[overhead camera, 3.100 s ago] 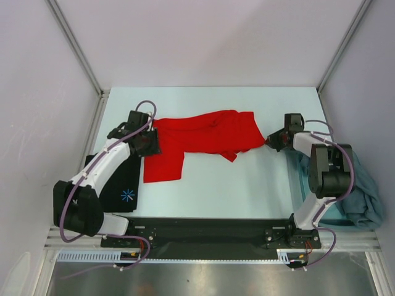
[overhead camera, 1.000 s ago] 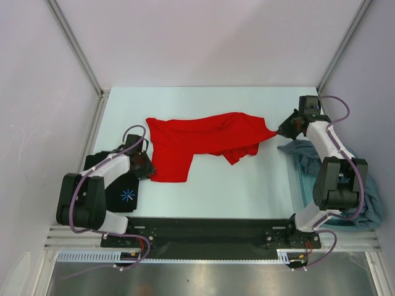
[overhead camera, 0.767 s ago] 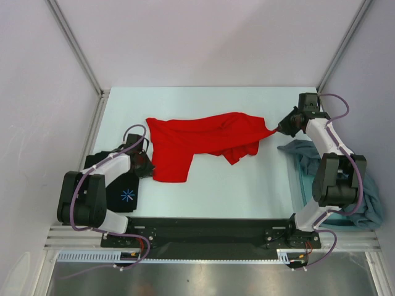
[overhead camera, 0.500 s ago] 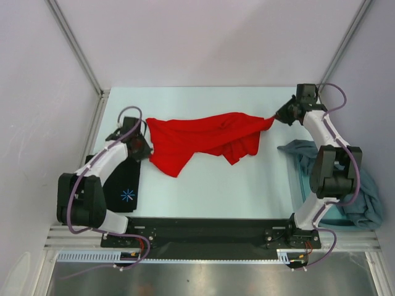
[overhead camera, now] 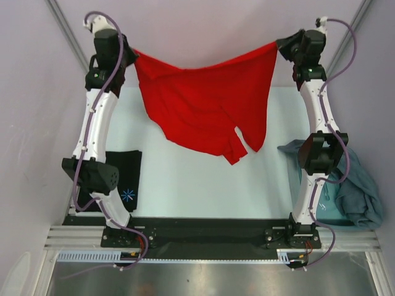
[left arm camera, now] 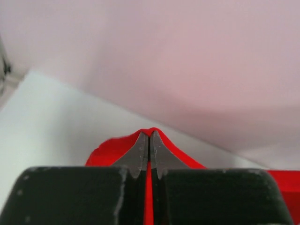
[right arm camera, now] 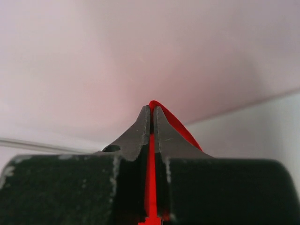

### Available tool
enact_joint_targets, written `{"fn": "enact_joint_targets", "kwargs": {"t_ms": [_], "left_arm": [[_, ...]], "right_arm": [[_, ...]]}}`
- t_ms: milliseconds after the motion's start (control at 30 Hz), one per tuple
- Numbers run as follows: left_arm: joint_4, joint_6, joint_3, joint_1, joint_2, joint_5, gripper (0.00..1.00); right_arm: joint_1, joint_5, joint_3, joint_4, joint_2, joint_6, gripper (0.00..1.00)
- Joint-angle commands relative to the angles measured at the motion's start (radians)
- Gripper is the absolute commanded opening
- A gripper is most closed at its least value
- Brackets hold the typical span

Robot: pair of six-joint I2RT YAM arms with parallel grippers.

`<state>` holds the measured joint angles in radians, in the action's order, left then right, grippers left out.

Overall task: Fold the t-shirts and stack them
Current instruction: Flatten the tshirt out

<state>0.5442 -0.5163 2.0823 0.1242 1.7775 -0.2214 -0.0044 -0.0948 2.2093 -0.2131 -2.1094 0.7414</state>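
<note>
Both arms hold the red t-shirt (overhead camera: 203, 105) aloft across the upper frame. The left gripper (overhead camera: 128, 55) and right gripper (overhead camera: 282, 47) are each pinched tight on a top corner, and the cloth hangs open between them. No fold looks begun. A black starburst t-shirt (overhead camera: 131, 176) lies flat on the table (overhead camera: 185, 191) at lower left, seemingly done. Teal-grey t-shirts (overhead camera: 361, 194) sit heaped at lower right, their count unclear behind the arm.

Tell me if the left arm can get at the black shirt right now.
Probably not as things stand: the left gripper is shut on a corner of the red shirt, held high with the right gripper. The black shirt lies bare near its base.
</note>
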Motion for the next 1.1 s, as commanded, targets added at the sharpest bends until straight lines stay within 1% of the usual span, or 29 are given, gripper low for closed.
{"fn": "enact_joint_targets", "kwargs": {"t_ms": [0,67,167,367,567,733,767,867,900,967,1033,1067], "left_arm": [[-0.105,0.136,0.235,-0.011,0.029,-0.026,0.00],[-0.174,0.163,0.274,-0.011,0.023,-0.016,0.00],[-0.387,0.205,0.266,-0.011,-0.027,-0.015,0.00],[-0.576,0.259,0.271,-0.011,-0.114,-0.027,0.00],[-0.566,0.245,0.326,-0.011,-0.182,-0.001,0.00],[-0.560,0.220,0.372,-0.011,-0.259,0.011,0.00],[-0.564,0.219,0.372,-0.011,-0.274,0.008,0.00],[-0.619,0.219,0.311,-0.011,-0.354,-0.006,0.00],[-0.680,0.220,0.238,-0.011,-0.375,-0.012,0.00],[-0.737,0.223,0.187,-0.011,-0.412,-0.044,0.00],[-0.727,0.234,0.199,-0.011,-0.395,-0.067,0.00],[-0.712,0.237,0.212,-0.011,-0.360,-0.068,0.00]], "right_arm": [[-0.003,0.063,0.124,0.171,0.009,0.004,0.00],[-0.011,0.082,0.180,0.202,0.014,0.009,0.00],[-0.025,0.093,0.228,0.279,0.034,0.018,0.00],[-0.040,0.133,0.234,0.343,0.117,-0.005,0.00],[-0.052,0.138,0.158,0.403,0.222,-0.016,0.00],[-0.052,0.139,0.061,0.460,0.374,-0.036,0.00],[-0.052,0.141,0.020,0.468,0.399,-0.036,0.00],[-0.054,0.141,-0.051,0.481,0.485,-0.051,0.00],[-0.054,0.139,-0.062,0.482,0.505,-0.051,0.00],[-0.057,0.136,-0.082,0.480,0.545,-0.056,0.00],[-0.059,0.147,-0.083,0.466,0.557,-0.062,0.00],[-0.059,0.148,-0.080,0.463,0.554,-0.060,0.00]]}}
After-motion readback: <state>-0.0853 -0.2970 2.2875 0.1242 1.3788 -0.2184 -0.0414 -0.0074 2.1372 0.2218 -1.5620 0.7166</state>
